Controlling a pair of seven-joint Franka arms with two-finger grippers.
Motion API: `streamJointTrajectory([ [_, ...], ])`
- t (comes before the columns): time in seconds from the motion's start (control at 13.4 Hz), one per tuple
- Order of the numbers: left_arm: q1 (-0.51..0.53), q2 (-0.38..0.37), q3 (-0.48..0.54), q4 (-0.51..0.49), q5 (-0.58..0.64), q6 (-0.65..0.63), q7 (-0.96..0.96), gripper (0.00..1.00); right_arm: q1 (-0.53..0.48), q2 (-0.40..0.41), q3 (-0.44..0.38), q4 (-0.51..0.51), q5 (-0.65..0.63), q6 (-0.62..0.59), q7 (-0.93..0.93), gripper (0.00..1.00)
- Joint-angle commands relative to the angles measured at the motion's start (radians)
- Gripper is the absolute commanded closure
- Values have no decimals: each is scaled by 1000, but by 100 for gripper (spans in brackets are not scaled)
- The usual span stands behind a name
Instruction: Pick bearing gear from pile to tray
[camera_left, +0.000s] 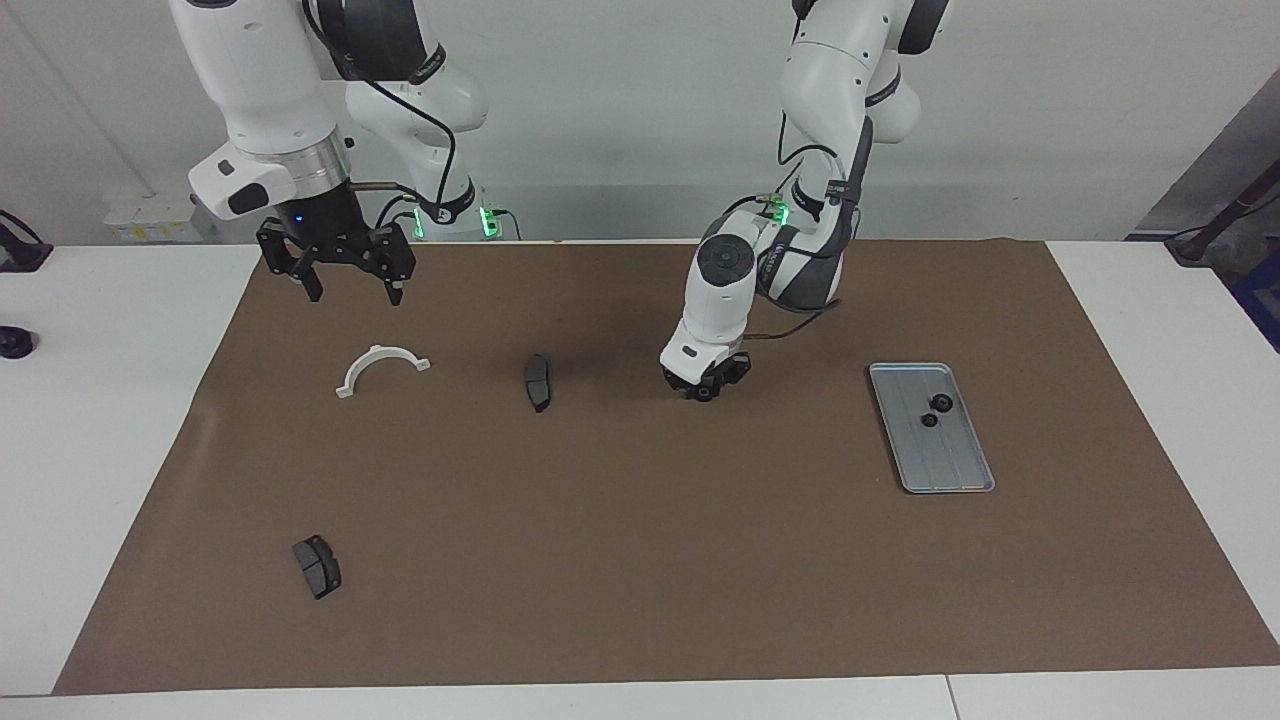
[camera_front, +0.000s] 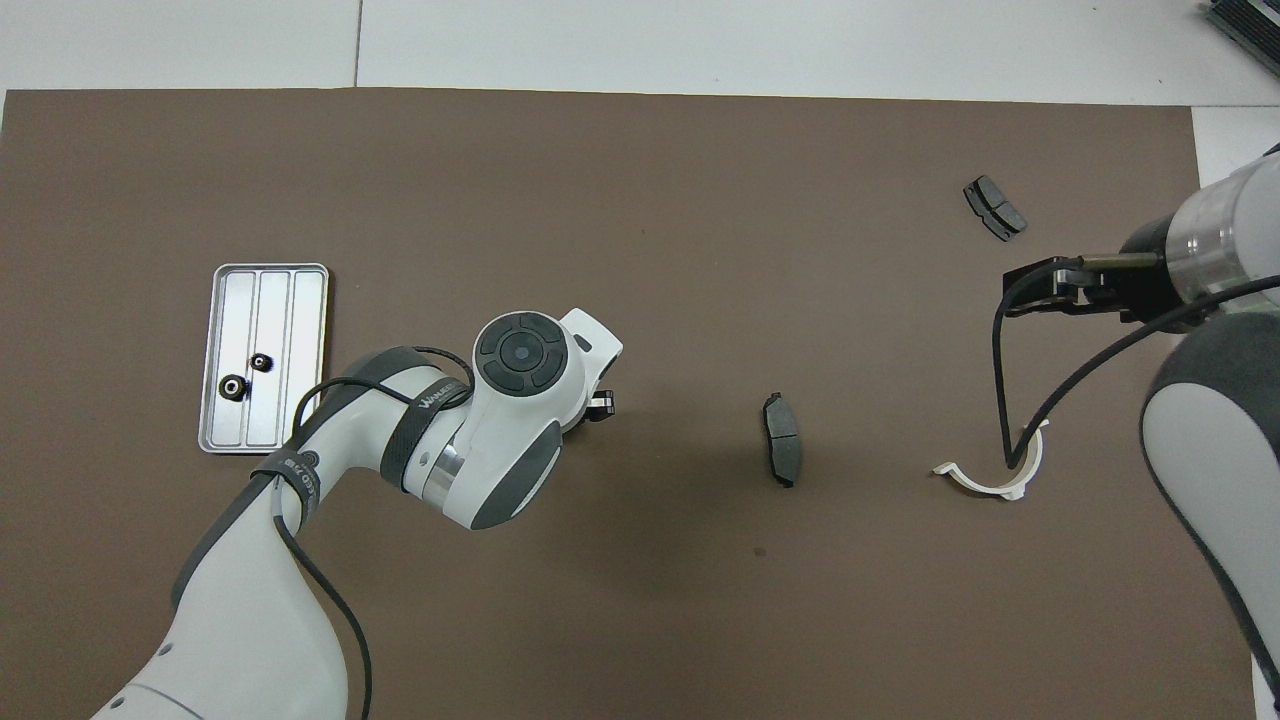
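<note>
**Left gripper down at the mat, two rings lying in the tray**

On the brown mat (camera_left: 640, 560), toward the left arm's end of the table, sits the silver tray (camera_left: 955, 470) with two small black rings (camera_left: 940, 403) lying in it, close together in the part of it nearer the robots. From where I stand the left gripper (camera_left: 705, 385) is right down at the mat, between the tray and a dark brake pad (camera_left: 538, 382); its fingers are tucked under the wrist and I cannot tell whether they are parted or pinching anything.

The right gripper (camera_left: 352, 285) hangs in the air over the right arm's end of the mat, its fingers spread wide and holding nothing. Just below it in the facing view lies the white half-ring bracket (camera_left: 381, 368), apart from the fingers. A second brake pad (camera_left: 317, 566) rests well away from the robots, toward the right arm's end.
</note>
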Motion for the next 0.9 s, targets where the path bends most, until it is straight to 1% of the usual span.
streamJointTrajectory([
  [0.0,-17,-42,13,-59,20,23,-27,64,-6,-16,8,-25,6,-3,-13,0],
  [0.15,-15,-40,13,-52,20,20,-23,77,0,-18,8,-25,6,-8,-9,0],
  [0.3,0,-33,16,-24,19,12,-20,83,-6,-16,8,-22,15,-15,-16,0],
  [0.37,14,-26,19,15,19,-3,-17,84,-11,-16,8,-19,20,-38,-23,0],
  [0.45,55,-20,19,55,20,-23,-10,84,-12,-16,8,-15,23,-60,-23,0],
  [0.6,148,-8,17,115,20,-34,50,84,-9,-15,8,-12,23,-52,-13,0],
  [0.67,199,-9,16,132,20,-35,111,84,-6,-15,9,-12,23,-51,-11,0],
  [0.82,300,-13,16,134,19,-34,241,84,-1,-15,9,-13,23,-49,-6,0],
])
